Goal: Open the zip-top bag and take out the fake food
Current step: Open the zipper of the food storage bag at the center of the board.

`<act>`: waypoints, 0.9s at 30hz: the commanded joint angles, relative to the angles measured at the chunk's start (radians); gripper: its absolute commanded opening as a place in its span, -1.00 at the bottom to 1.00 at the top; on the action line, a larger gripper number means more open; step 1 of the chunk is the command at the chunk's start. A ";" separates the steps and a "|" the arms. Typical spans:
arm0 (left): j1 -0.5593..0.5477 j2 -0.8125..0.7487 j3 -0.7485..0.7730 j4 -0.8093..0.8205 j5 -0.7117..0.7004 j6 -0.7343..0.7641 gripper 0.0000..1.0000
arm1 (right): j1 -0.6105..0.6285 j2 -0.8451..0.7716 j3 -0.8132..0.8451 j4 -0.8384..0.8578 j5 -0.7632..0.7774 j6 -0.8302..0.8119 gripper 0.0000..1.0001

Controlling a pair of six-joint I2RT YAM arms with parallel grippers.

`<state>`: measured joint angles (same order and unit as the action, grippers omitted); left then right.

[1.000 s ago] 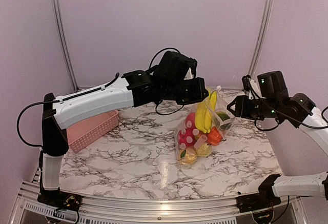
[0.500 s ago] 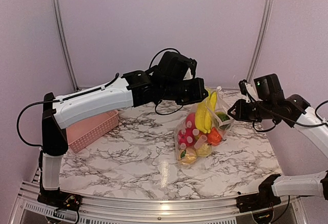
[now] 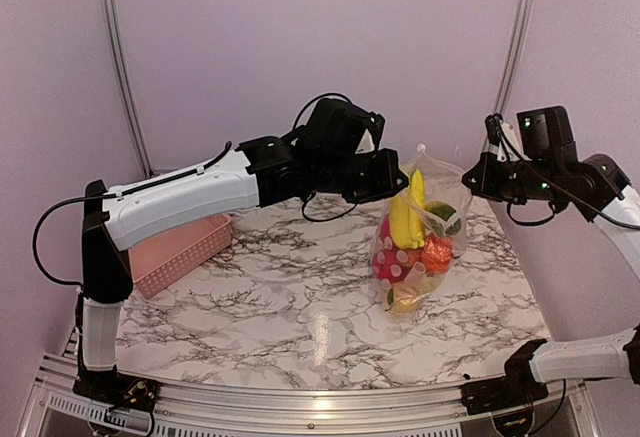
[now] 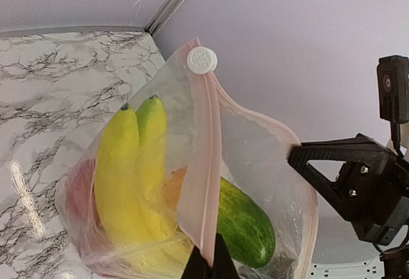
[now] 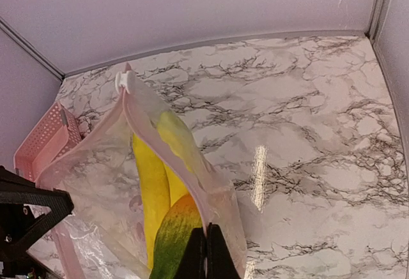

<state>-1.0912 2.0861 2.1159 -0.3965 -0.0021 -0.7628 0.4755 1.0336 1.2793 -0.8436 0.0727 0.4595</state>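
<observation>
The clear zip-top bag (image 3: pixel 425 242) hangs above the marble table, stretched between both grippers. My left gripper (image 3: pixel 402 181) is shut on its pink zip rim (image 4: pixel 203 183) at one side. My right gripper (image 3: pixel 469 181) is shut on the opposite rim (image 5: pixel 211 209). The mouth gapes between them, with the white slider (image 4: pixel 202 60) at the far end of the zip. Inside lies the fake food: yellow bananas (image 4: pixel 131 170), a green and orange mango, a red-pink dragon fruit (image 3: pixel 392 260) and an orange-red piece (image 3: pixel 437 253). Pieces lower in the bag are blurred by the plastic.
A pink slatted basket (image 3: pixel 183 246) sits on the table (image 3: pixel 280 297) at the left, under the left arm. Metal frame posts (image 3: pixel 510 52) stand at the back corners. The right arm's base (image 3: pixel 520 372) is at the near right edge.
My right gripper has closed on the bag's rim and drawn up and to the right. The bag has lifted, shifted right and its mouth has spread. The left arm has held still.
</observation>
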 commanded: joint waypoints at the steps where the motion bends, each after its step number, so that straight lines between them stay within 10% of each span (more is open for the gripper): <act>1: 0.005 -0.036 0.029 0.050 0.049 -0.016 -1.00 | -0.006 0.035 0.162 -0.020 0.053 -0.024 -1.00; 15: 0.038 -0.073 -0.370 0.288 0.154 -0.102 -0.99 | 0.089 0.092 0.029 0.088 0.019 0.025 -1.00; 27: 0.019 -0.298 -0.516 0.125 -0.071 0.062 -0.37 | 0.207 0.141 0.044 0.123 0.036 0.078 -1.00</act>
<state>-1.0580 1.8969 1.5970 -0.1947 0.0437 -0.7937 0.6529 1.1652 1.2892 -0.7597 0.0959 0.5079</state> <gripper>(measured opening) 0.279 0.006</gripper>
